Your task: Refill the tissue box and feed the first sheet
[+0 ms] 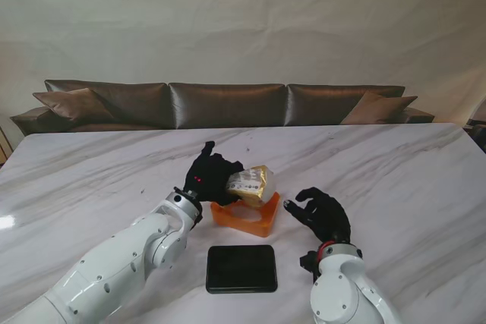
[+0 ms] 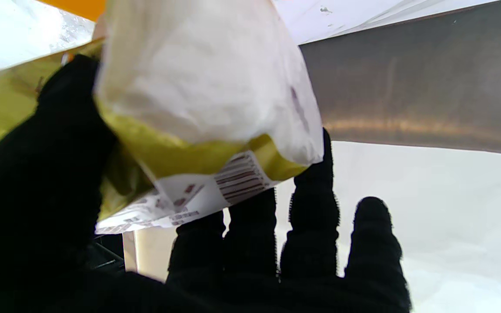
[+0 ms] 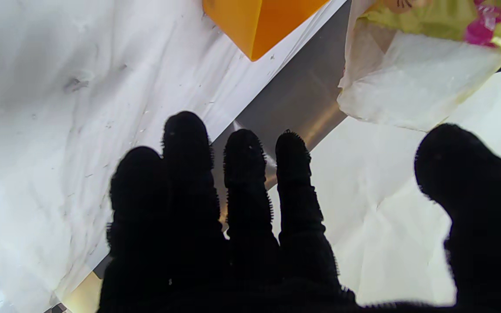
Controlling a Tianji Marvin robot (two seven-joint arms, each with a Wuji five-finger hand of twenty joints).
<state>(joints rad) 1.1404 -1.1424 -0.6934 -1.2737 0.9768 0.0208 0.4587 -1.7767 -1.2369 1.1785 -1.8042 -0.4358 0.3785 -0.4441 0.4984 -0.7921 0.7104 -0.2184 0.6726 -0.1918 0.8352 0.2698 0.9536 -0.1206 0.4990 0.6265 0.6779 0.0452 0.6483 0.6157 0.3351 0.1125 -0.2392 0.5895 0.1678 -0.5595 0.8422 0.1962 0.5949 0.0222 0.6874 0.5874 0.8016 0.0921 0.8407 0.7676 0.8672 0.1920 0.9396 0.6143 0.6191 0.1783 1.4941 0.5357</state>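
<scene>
Marble-patterned tabletop (image 1: 395, 165) carries everything, with the orange tissue box (image 1: 247, 218) as the landmark near its middle. Nearer to me than the box lies a black lid (image 1: 241, 268), flat and apart from it. Directly over the box's open top, the left hand (image 1: 206, 179) grasps the tissue pack (image 1: 250, 184), tilted, its yellow-green wrapper and barcode showing in the wrist view. Just right of the box the right hand (image 1: 323, 214) hovers with fingers spread, holding nothing. To seat the pack well, I judge it should be levelled and squared to the opening before lowering, with the free hand steadying the box wall.
</scene>
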